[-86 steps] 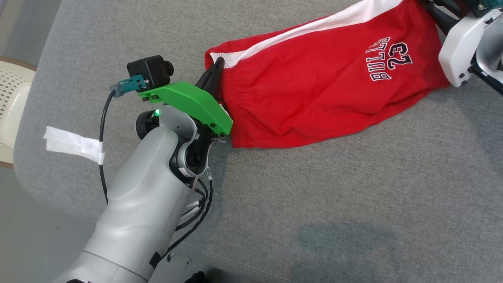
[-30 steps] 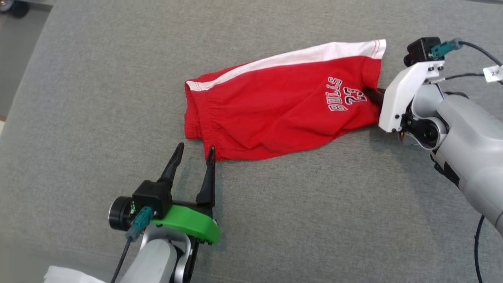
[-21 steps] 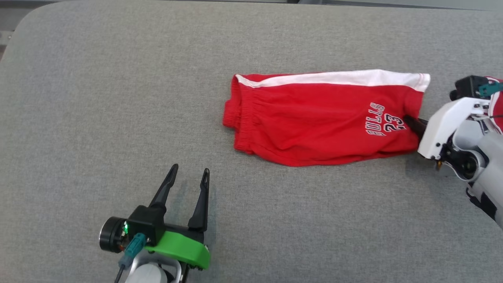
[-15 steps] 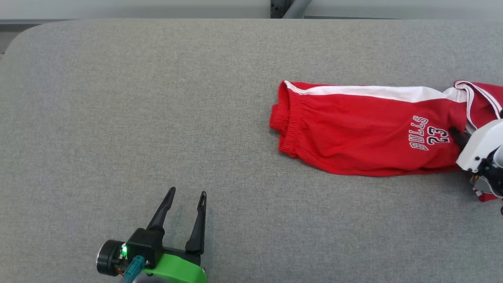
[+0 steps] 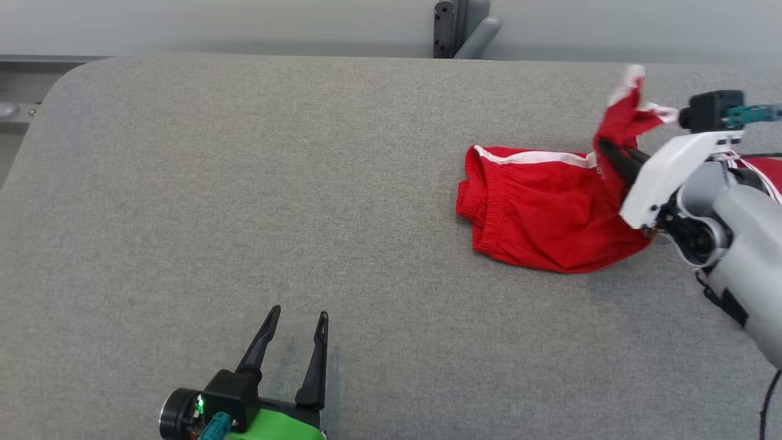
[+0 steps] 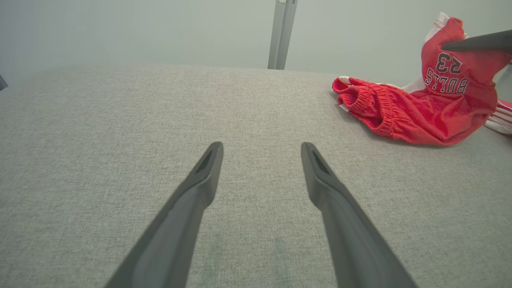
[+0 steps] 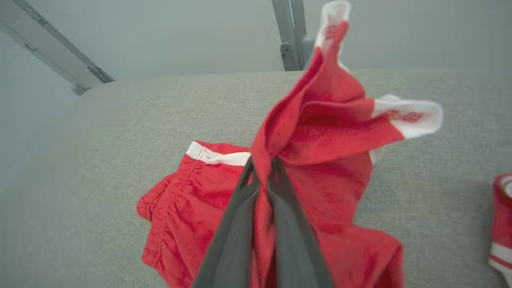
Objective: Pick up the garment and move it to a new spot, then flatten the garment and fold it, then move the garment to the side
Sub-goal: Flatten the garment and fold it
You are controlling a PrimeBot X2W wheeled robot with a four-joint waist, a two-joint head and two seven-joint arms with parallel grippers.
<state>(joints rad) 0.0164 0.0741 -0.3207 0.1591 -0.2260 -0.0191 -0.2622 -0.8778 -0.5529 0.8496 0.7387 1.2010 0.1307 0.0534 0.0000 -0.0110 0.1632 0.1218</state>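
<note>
as the right gripper (image 7: 262, 172) pinches one thin fold of shorts (image 5: 537, 214), left gripper (image 5: 299, 313) open, the cloth may slip.

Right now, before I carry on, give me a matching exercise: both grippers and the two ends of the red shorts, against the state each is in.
Things:
1. left gripper
2. right gripper
3. waistband
4. leg hem

States:
A. lifted in the air
B. open, holding nothing
C. lying on the grey surface
D. shut on red cloth

Pairs: 1-B; 2-D; 3-C; 4-A.
</note>
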